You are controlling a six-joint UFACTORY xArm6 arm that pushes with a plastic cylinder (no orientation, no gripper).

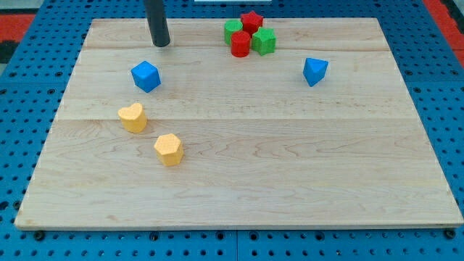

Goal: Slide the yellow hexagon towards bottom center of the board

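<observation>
The yellow hexagon (168,149) sits flat on the wooden board, left of centre and roughly mid-height in the view. It's a chunky pale-orange-yellow block, upright on its base. It stands alone, with nothing touching it.

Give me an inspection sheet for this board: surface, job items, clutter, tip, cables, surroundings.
Surface: wooden board, flat.
Job's things: yellow hexagon, view's left of centre, untouched.
Clutter: yellow heart; blue cube; blue block; red star, red cylinder, two green blocks clustered at the view's top.
Claw: none; my tip near the top edge, above the blue cube, touching nothing.
Cables: nothing seen.
Surroundings: blue pegboard.
</observation>
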